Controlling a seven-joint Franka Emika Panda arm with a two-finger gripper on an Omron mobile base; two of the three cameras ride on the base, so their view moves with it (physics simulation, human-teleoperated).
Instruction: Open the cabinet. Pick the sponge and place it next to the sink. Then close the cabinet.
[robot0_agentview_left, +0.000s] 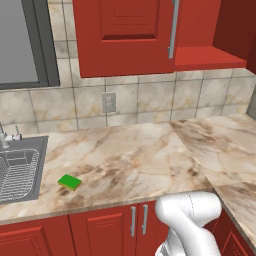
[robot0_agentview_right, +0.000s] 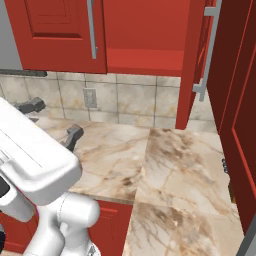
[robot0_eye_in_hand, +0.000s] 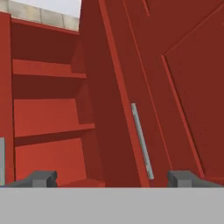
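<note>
1. Cabinet (robot0_agentview_left: 125, 35), the glossy red wall unit with long silver bar handles, hangs above the counter, its right door (robot0_agentview_right: 235, 100) swung open, the left one shut.
2. Its red shelves (robot0_eye_in_hand: 48, 127) look bare.
3. The green-and-yellow sponge (robot0_agentview_left: 69, 182) lies on the marble counter (robot0_agentview_left: 150, 160), just right of the steel sink (robot0_agentview_left: 20, 170), which holds a wire rack.
4. The gripper (robot0_eye_in_hand: 113, 178) faces the open door's handle (robot0_eye_in_hand: 142, 140), jaws spread wide, empty.
5. Closing looks like what's left: push squarely near the handle edge.

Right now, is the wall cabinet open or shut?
Half open. The cabinet's right door stands swung out, baring red shelves inside; its left door is shut. The sponge already lies beside the sink.
</note>
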